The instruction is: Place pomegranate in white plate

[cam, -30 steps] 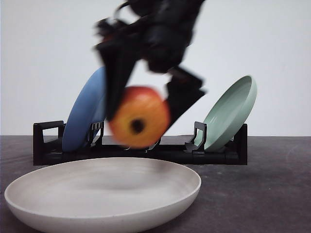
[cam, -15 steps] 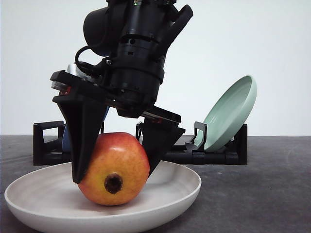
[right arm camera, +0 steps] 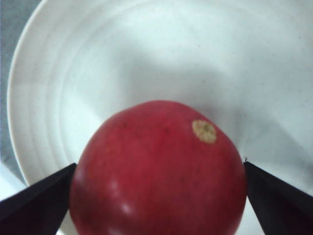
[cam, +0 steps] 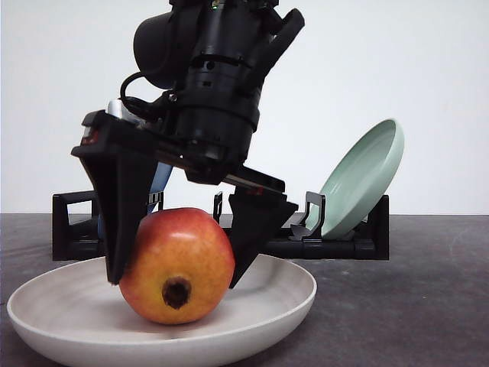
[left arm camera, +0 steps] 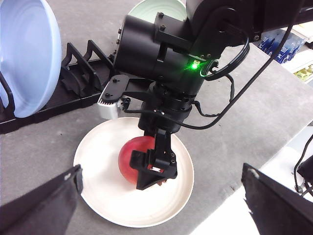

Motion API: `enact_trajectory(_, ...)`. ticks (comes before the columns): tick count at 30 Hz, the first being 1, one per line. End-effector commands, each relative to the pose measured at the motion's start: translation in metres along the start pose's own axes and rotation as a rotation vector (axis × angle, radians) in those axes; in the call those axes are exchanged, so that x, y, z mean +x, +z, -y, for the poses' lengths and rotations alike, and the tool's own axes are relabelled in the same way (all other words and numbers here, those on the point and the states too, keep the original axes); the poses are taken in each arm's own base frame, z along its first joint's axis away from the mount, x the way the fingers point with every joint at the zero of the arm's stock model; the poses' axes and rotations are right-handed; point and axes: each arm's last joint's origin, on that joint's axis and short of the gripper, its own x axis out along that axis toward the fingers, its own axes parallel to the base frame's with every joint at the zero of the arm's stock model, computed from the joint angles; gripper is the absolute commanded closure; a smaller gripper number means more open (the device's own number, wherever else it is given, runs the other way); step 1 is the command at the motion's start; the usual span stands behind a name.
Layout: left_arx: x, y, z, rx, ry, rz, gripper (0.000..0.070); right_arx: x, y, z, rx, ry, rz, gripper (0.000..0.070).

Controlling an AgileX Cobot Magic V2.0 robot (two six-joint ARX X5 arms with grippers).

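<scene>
Pomegranate (cam: 178, 266): resting in white plate (cam: 61, 325) on worktop (cam: 428, 306); right claw (cam: 179, 271) fingers bracket it, grip or release uncertain.

Surface finishes

Glossy, smooth-skinned pomegranate (cam: 177, 266); matte, faintly ridged white plate (cam: 279, 306); matte black plastic gripper (cam: 179, 267); dull grey table (cam: 428, 306).
</scene>
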Motion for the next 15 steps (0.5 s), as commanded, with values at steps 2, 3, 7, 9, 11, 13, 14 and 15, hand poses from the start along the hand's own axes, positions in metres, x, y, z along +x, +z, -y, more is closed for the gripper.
enact_trajectory(2, -0.002, 0.003, 0.001, -0.008, -0.014, 0.014, 0.0065, -0.026, 0.004, -0.008, -0.032, 0.014, 0.062, 0.0)
enact_trajectory(3, -0.002, 0.003, 0.001, -0.008, -0.014, 0.014, 0.0065, -0.037, 0.004, -0.009, -0.036, 0.016, 0.078, 0.0)
enact_trajectory(7, -0.002, 0.003, 0.001, -0.007, -0.014, 0.014, 0.0065, -0.089, -0.006, -0.014, -0.073, 0.019, 0.133, 0.0)
enact_trajectory(9, -0.002, 0.003, 0.001, -0.007, -0.014, 0.014, 0.0065, -0.114, -0.018, -0.016, -0.091, 0.016, 0.16, 0.0)
enact_trajectory(11, -0.002, 0.003, 0.001, -0.007, -0.014, 0.014, 0.0065, -0.136, -0.032, -0.016, -0.096, -0.001, 0.193, 0.0)
enact_trajectory(13, -0.002, 0.003, 0.001, -0.007, -0.014, 0.014, 0.0065, -0.159, -0.052, -0.015, -0.09, -0.041, 0.222, 0.0)
enact_trajectory(14, -0.002, 0.003, 0.001, -0.007, -0.014, 0.014, 0.0065, -0.169, -0.061, -0.015, -0.088, -0.061, 0.237, 0.0)
enact_trajectory(15, -0.002, 0.003, 0.001, -0.007, -0.014, 0.014, 0.0065, -0.179, -0.073, -0.015, -0.087, -0.08, 0.254, 0.0)
